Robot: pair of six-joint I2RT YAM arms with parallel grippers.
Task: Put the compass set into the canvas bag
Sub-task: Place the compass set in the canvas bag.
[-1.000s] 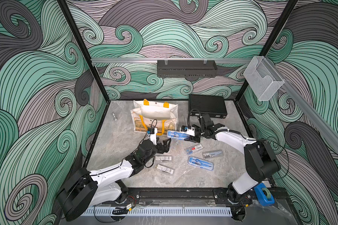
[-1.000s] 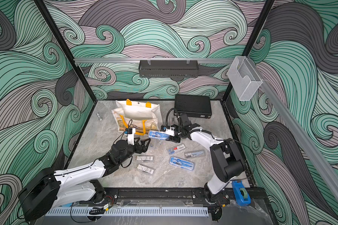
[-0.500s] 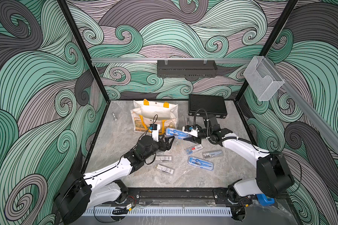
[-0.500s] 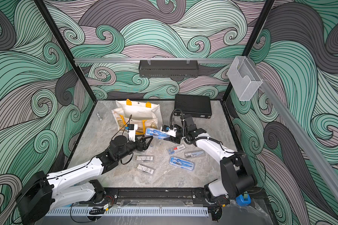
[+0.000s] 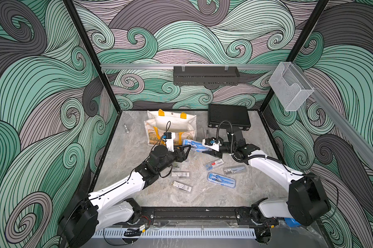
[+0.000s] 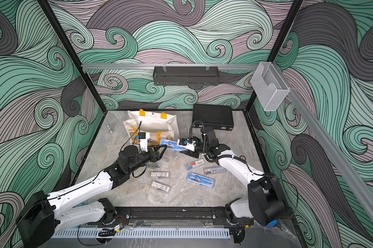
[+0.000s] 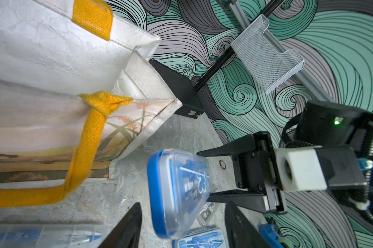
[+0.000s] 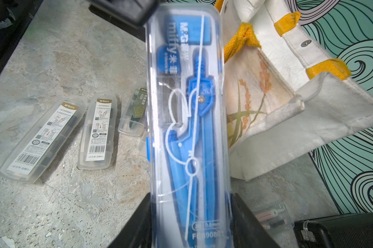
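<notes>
though low, right arm (image 5: 271,169) outstretched

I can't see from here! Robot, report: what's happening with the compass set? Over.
Right gripper shut on compass set, held off the table. Left gripper open around its far end. Canvas bag alongside, mouth open; set not yet inside.

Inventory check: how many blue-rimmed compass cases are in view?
2. Held case in the right tool beside the canvas bag; lying case on the table. Arms may hide others.
</notes>
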